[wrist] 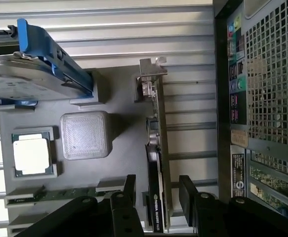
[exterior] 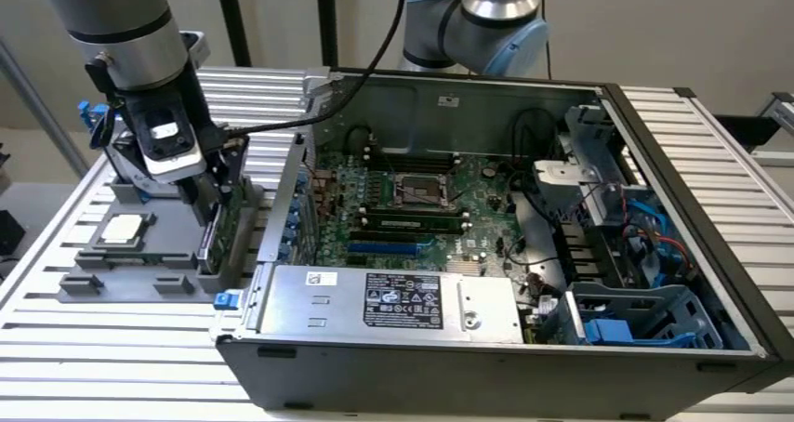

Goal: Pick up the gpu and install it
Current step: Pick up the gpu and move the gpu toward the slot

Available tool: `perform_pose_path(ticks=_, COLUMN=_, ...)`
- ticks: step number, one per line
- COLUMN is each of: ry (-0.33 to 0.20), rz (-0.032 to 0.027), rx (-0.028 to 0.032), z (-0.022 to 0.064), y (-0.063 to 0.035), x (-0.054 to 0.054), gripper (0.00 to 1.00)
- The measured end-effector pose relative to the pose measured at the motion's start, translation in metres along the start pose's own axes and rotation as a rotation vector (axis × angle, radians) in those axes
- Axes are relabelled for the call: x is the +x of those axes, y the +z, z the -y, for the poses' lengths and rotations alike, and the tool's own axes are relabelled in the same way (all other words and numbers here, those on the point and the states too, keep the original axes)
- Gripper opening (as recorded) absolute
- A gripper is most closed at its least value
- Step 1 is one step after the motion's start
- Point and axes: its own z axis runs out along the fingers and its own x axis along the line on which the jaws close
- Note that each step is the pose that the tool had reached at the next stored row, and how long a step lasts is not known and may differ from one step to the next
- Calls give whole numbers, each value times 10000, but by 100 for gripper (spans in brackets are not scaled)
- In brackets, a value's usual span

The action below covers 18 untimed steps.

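- You can read little here: white lettering and a logo run along the dark edge of the gpu (wrist: pixel 156 168), too small to make out. The power supply (exterior: pixel 385 301) carries a black label with white marks and a small white barcode sticker, neither one readable.
- Your gpu is a thin dark card with a green board edge and a silver bracket at one end. It stands on edge in a slot of the grey parts tray (wrist: pixel 124 113), at the exterior view's left, just beside the open computer case (exterior: pixel 496 375).
- Your gripper (wrist: pixel 158 191) straddles the card, jaws wide, one finger on each side with a gap showing on both.
- In the same tray you have a silver hard drive (wrist: pixel 30 74) with blue rails, a square CPU chip (wrist: pixel 31 154) and a memory stick (wrist: pixel 60 193).
- Tray and case sit on a slatted aluminium table (exterior: pixel 125 366); a plain beige wall (exterior: pixel 645 32) stands on the far side.
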Motion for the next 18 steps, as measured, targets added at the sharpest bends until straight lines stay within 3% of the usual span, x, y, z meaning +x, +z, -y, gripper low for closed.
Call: perform_pose_path(ticks=18, ry=-86, rz=9, rx=-4, z=-54, y=318, x=14, gripper=100)
